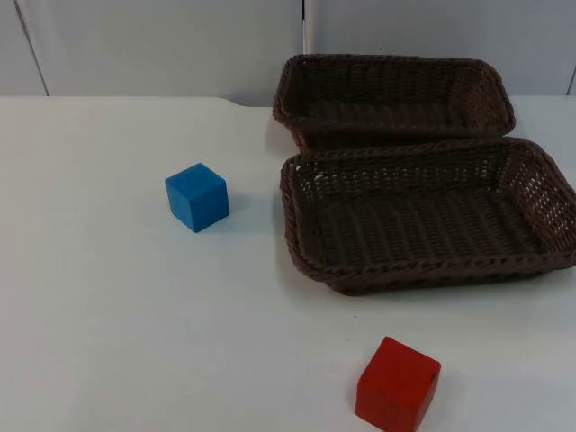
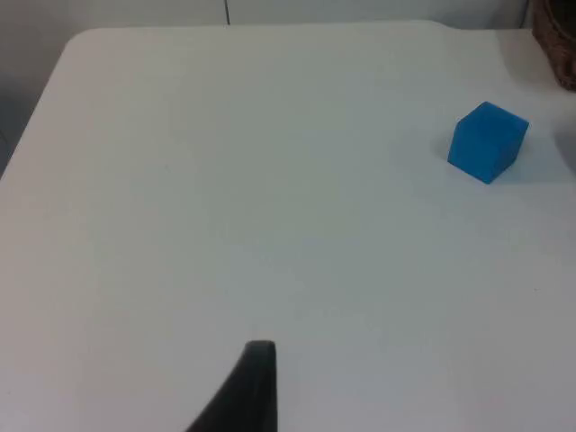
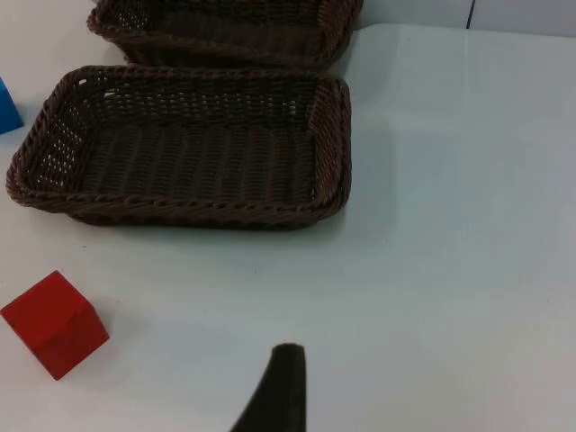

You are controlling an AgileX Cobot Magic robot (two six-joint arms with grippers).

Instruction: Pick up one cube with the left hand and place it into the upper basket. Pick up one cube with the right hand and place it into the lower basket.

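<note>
Two dark brown woven wicker baskets sit side by side on the white surface [image 1: 108,315], long edges touching: the upper basket [image 1: 393,83] nearer the grey partition wall [image 1: 162,45], the lower basket [image 1: 423,270] in front of it. Both are empty, so neither half of the task is done.

The small blue cube [image 1: 197,196] stands alone on the surface, just beside the lower basket's left end and clear of it, on the left arm's side, which suits it to the left hand. The small red cube [image 1: 397,384] rests near the front edge, well apart from the lower basket's front rim and towards the right arm's side, so it reads as the right hand's pick.

The left hand [image 2: 243,396] hangs above bare surface, well away from the blue cube. The right hand [image 3: 279,391] hangs near the red cube, facing the baskets. Whether either hand is wide or narrow, I cannot tell. Both arms seem to wait before their first reach.
</note>
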